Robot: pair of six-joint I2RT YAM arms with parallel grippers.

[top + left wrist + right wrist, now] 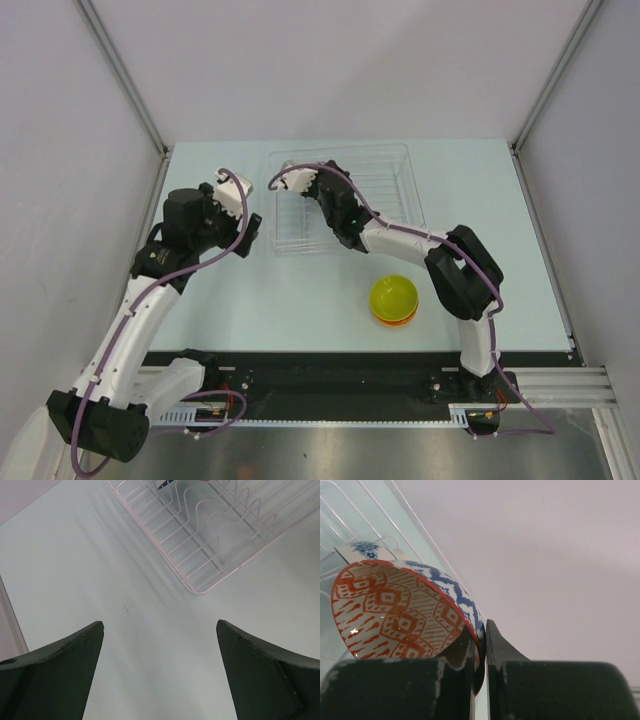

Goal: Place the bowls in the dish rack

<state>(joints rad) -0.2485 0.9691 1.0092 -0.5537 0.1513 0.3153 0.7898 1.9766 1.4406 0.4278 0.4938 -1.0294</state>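
1 rack (pixel 392 188); 1 bowl (pixel 395 611) in right claw (pixel 481 632)

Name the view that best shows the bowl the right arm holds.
Right wrist view: the white round bowl, blue zigzags outside, red pattern inside, fills much of the left half. Top view: the right arm hides it. Left wrist view: at most a sliver.

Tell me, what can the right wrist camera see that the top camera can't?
Only the right wrist view: a patterned bowl, red inside with blue zigzags outside, pinched by the right pincer. Only the top view: a yellow-green bowl sitting in an orange bowl on the table. Both: the dish rack.
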